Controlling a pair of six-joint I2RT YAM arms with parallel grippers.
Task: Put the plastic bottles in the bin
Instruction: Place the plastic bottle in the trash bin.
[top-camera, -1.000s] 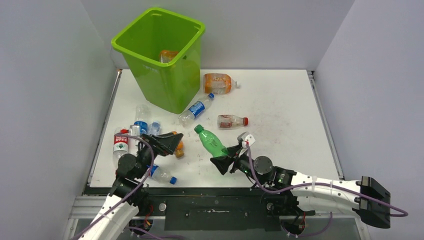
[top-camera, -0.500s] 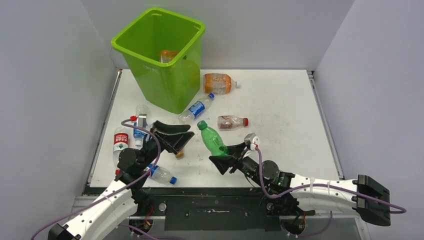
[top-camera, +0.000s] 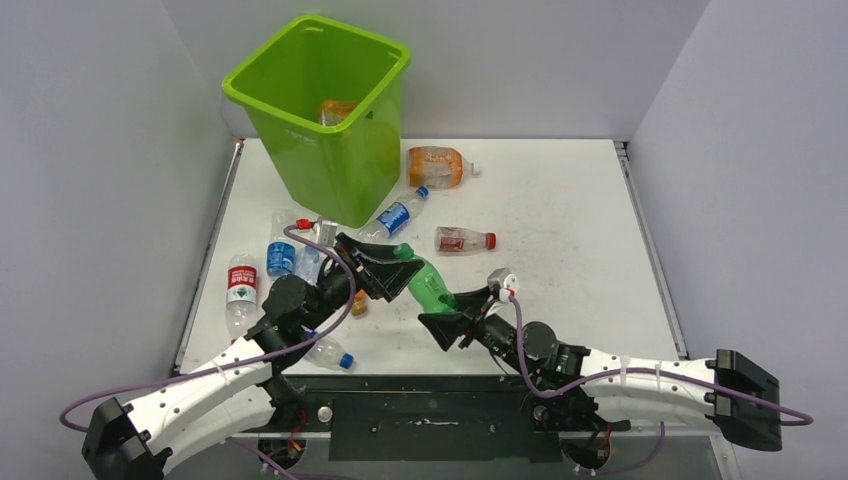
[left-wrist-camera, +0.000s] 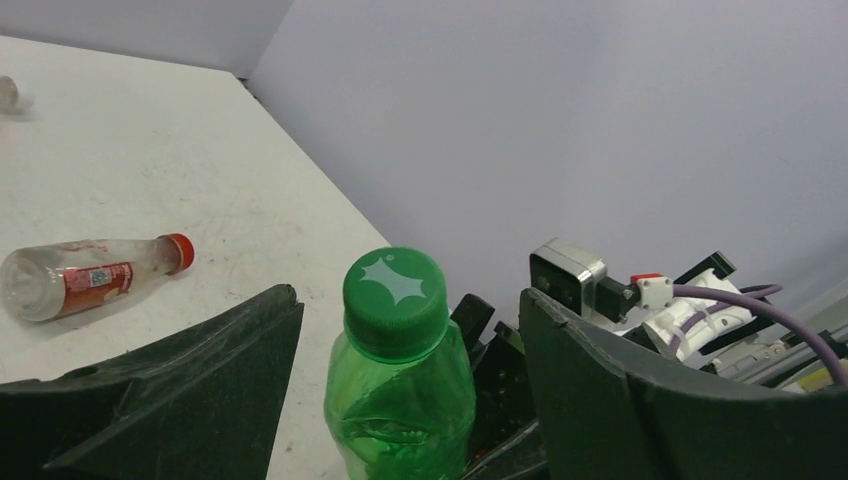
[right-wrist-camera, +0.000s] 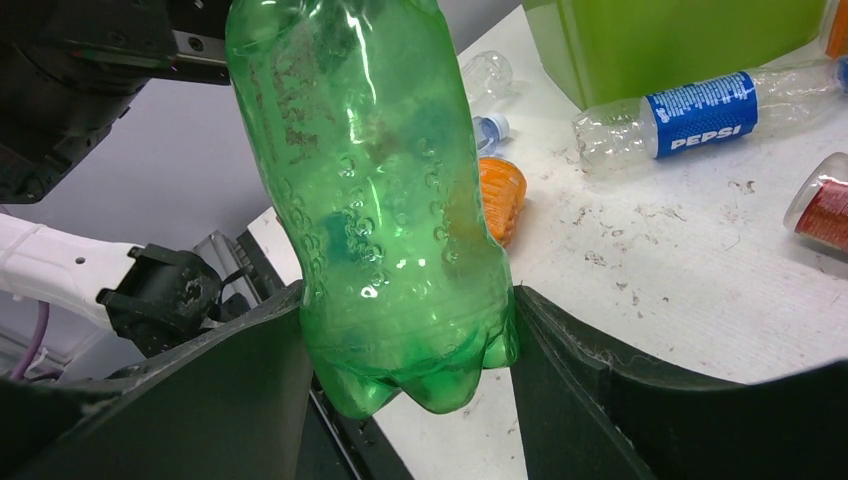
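- Nearest the arm bases, a clear blue-capped bottle (top-camera: 325, 352) lies on the white table (top-camera: 570, 250), partly under the left arm.
- The right gripper (top-camera: 452, 308) pinches the green bottle (top-camera: 425, 283) by its base and holds it tilted above the table.
- The left gripper (top-camera: 392, 270) has its jaws spread on either side of the green cap (left-wrist-camera: 395, 290), with a gap on each side.
- Farther out, a red-capped bottle (top-camera: 463, 241), a Pepsi bottle (top-camera: 395, 217) and an orange bottle (top-camera: 437, 167) lie loose.
- At the far left the lime-green bin (top-camera: 300, 150) stands upright with one orange-labelled bottle (top-camera: 337, 110) inside.
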